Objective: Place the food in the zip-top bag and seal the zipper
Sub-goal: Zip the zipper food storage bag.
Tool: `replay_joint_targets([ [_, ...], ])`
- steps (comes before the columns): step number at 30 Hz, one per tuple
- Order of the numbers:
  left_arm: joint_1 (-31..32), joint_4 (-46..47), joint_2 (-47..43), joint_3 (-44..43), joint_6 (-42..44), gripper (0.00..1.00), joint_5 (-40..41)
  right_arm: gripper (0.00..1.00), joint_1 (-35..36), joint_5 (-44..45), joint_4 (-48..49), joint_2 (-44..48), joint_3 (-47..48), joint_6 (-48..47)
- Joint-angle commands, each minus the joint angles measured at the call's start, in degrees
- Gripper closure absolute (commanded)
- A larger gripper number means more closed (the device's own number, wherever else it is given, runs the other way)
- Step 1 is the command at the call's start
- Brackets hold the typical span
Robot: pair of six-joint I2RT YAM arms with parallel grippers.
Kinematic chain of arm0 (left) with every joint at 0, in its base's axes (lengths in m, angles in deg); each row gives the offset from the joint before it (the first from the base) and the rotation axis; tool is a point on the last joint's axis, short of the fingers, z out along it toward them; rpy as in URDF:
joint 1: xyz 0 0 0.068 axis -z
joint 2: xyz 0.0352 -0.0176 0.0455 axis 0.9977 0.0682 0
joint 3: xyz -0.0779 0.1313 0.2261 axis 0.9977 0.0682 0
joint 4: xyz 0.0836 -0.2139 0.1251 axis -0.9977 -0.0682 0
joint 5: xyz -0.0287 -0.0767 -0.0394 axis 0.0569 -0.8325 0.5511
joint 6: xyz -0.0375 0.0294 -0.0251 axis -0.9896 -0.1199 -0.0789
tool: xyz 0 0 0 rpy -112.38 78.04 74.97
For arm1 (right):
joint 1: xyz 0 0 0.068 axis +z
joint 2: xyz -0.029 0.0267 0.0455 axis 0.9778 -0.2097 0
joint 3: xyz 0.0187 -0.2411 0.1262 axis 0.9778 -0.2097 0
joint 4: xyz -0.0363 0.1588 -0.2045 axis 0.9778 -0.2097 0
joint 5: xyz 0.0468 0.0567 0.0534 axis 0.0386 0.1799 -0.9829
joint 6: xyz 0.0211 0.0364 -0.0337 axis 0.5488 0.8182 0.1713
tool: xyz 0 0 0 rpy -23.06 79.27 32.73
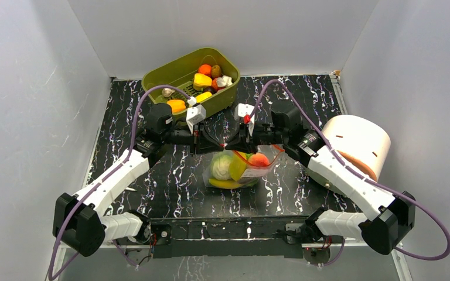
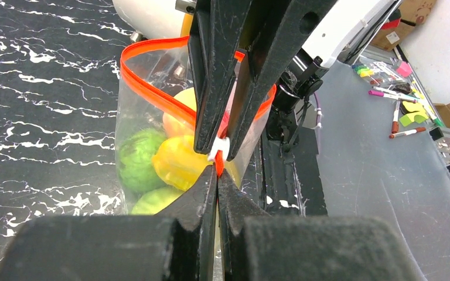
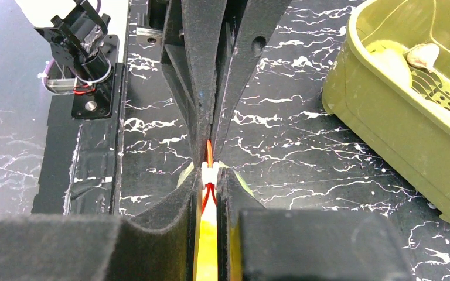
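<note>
Clear, crinkly plastic forms the bag [image 1: 241, 173], which lies on the black marbled table [image 1: 304, 181] between the two arms, nearer to their bases than the olive-green tub [image 1: 225, 98]. Through its wall show a pale green cabbage [image 1: 221, 165], a yellow banana [image 1: 225, 183] along the near edge, a yellow piece [image 1: 238, 165] and a reddish-orange piece [image 1: 259, 159]. More toy food [image 1: 202, 79] sits in the tub. A white drum [image 1: 357, 140] stands at the right side of the table, beside the right arm.

The red-orange zipper [image 2: 152, 88] runs along the far edge of the bag, raised off the table where the two grippers meet tip to tip. The left gripper [image 2: 217, 175] has its jaws closed, pinching the zipper between its fingertips. The right gripper [image 3: 211, 175] faces it, just beside it, with its jaws closed on the zipper at the small white slider [image 2: 218, 153]. In the left wrist view the two lips of the zipper stand apart in a loop to the left of the fingers, so the mouth gapes there. In the right wrist view only a short length of the zipper shows between the two pairs of fingers.
</note>
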Motion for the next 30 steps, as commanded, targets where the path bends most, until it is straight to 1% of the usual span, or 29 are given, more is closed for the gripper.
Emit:
replay_joint_targets([
  [1,-0.1,-4.1,-2.4,-2.7,4.2,1.00,-1.3,1.00,-0.6,5.1,-2.6,2.3,-0.1,-1.3],
  [6,0.0,-4.9,-2.9,-3.1,4.7,1.00,-1.2,1.00,-0.6,6.4,-5.3,2.5,0.3,-0.7],
  [9,0.0,-5.1,-3.6,-3.0,4.9,1.00,0.5,1.00,-0.5,7.9,-6.6,3.1,0.5,-0.9],
  [13,0.0,1.4,-4.4,-1.0,-0.6,1.00,0.8,1.00,-0.5,9.3,-8.4,3.6,1.1,-1.5],
  [16,0.0,4.2,-4.7,-0.6,-3.3,0.99,1.2,1.00,-0.5,6.9,-6.9,4.0,1.0,-1.1],
  [19,0.0,5.7,-4.6,0.0,-4.1,0.78,-1.0,1.00,-0.5,5.0,-2.0,4.8,0.1,0.8],
  [23,0.0,6.2,-2.5,0.0,-2.2,0.59,-6.2,1.00,-0.5,2.0,2.2,5.2,-0.5,1.7],
  [25,0.0,7.4,-1.7,0.2,-1.0,0.56,-8.2,1.00,-0.6,1.6,3.3,5.1,-0.5,2.1],
  [30,0.0,8.3,-1.0,1.0,2.2,0.50,-7.5,1.00,-0.5,0.9,4.9,4.4,-0.4,3.2],
])
